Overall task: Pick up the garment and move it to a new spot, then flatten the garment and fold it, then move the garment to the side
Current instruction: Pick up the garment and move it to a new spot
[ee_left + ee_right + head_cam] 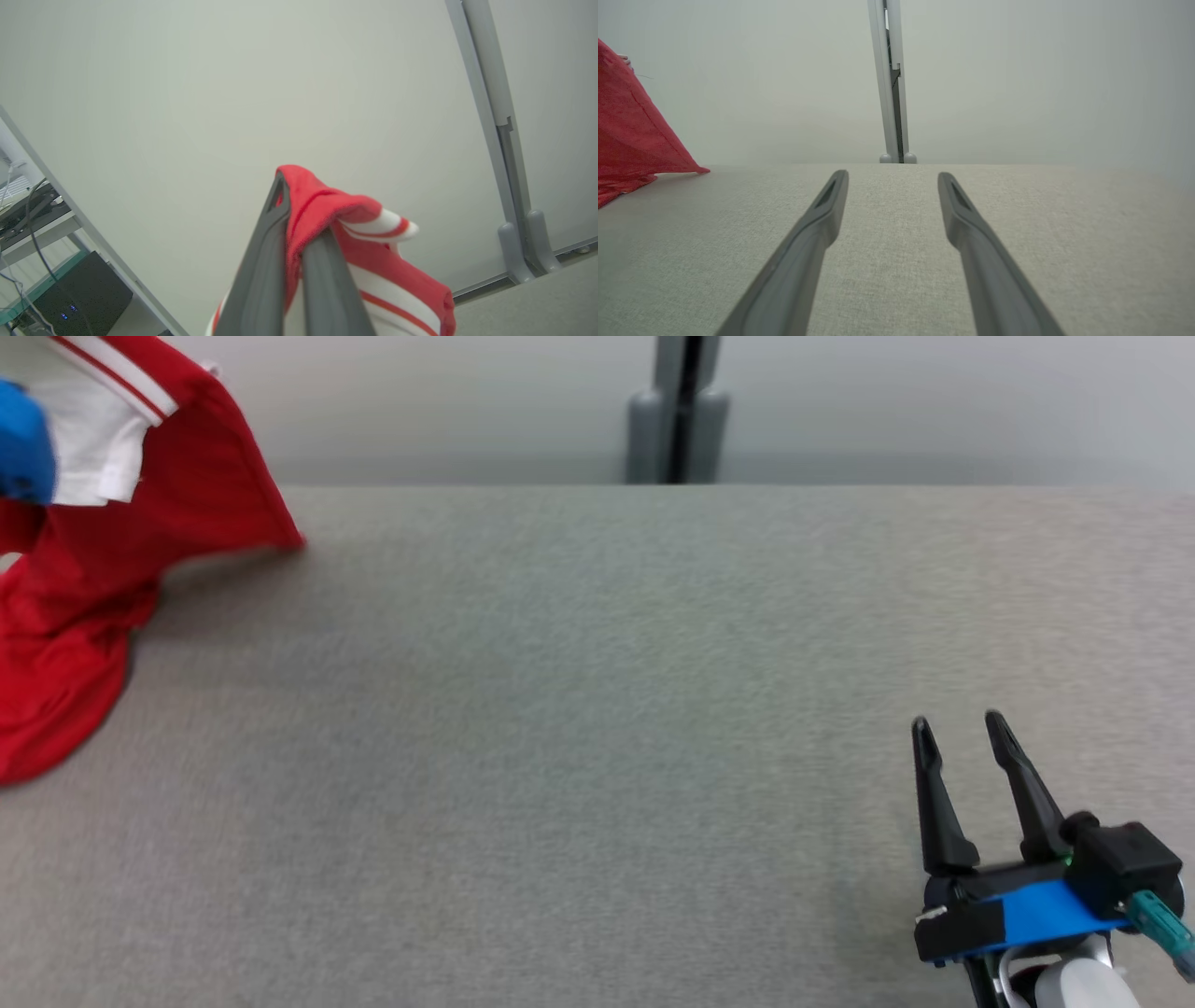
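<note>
A grey fabric-covered table is stretching across the head view. A pale wall and a grey upright post are standing behind its far edge.

At the far left, a red garment is being held up off the table. The left gripper is pinching a bunched fold of it tightly between its two dark fingers. The left wrist view shows this closely, with the cloth wrapping over the fingertips. Gripping near the top of the garment is letting most of the cloth hang free, which looks suited to carrying it to a new spot. The lower part is draping down and trailing on the table at the left edge. One corner is reaching out to the right along the far side.

The garment is showing bright red, with a white panel and thin red-and-white striped trim, possibly a collar or cuff. It is hanging bunched, not yet flattened or folded, and it appears soft and limp.

The right gripper is sitting low over the table at the near right, well apart from the garment. Its two fingers are spread wide and holding nothing. It seems to be waiting out of the way, leaving the middle of the table free for laying the garment down.
</note>
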Available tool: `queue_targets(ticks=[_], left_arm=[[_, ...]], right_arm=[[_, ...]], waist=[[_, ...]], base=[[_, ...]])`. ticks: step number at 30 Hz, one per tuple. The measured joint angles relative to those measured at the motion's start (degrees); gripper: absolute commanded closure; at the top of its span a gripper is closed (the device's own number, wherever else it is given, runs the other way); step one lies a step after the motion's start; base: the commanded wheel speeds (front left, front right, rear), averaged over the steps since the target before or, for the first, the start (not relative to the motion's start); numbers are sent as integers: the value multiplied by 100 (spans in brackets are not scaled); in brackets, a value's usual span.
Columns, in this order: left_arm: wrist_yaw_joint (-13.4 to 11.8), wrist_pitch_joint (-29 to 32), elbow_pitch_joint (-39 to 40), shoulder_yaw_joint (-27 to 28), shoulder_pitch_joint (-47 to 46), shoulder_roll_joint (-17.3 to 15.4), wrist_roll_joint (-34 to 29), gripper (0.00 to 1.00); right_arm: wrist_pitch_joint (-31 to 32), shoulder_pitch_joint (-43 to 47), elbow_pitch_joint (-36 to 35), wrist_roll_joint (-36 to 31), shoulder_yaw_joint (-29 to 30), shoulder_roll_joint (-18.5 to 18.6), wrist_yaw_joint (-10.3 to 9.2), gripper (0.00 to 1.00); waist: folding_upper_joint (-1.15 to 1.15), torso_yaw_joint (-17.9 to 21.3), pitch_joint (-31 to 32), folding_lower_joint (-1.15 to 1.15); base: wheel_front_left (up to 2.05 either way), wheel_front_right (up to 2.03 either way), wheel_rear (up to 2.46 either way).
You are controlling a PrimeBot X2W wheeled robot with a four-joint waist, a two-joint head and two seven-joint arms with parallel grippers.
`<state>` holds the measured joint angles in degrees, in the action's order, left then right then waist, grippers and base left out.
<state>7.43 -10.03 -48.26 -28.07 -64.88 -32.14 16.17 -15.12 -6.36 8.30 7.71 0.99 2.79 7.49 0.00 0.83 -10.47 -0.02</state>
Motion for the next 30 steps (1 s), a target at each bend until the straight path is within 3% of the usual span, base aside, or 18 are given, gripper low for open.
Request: queue_targets(ticks=[4, 10, 16, 23, 30], left_arm=[[1, 174, 478, -266, -35, 296, 101, 100], [-11, 444, 1177, -341, -216, 1087, 517, 100], [-546, 1140, 1524, -187, 44, 1751, 1053, 100], [-861, 1655, 1334, -205, 1419, 1878, 1484, 100], [-1149, 1058, 499, 5, 2343, 1717, 1638, 100]], right_arm=[[0, 208, 60, 71, 152, 0, 0, 0], [0, 333, 58, 123, 375, -1, 0, 0], [-1, 329, 23, 207, 514, 1, 0, 0], [-1, 177, 40, 316, 474, -1, 0, 0], [-1, -70, 58, 397, 353, -1, 0, 0]], waist=[[0, 339, 345, 0], [0, 842, 660, 0], [0, 1064, 595, 1], [0, 1064, 229, 2], [0, 1081, -147, 3]], base=[[0, 0, 0], [0, 0, 0], [0, 0, 0], [0, 0, 0], [0, 0, 0]])
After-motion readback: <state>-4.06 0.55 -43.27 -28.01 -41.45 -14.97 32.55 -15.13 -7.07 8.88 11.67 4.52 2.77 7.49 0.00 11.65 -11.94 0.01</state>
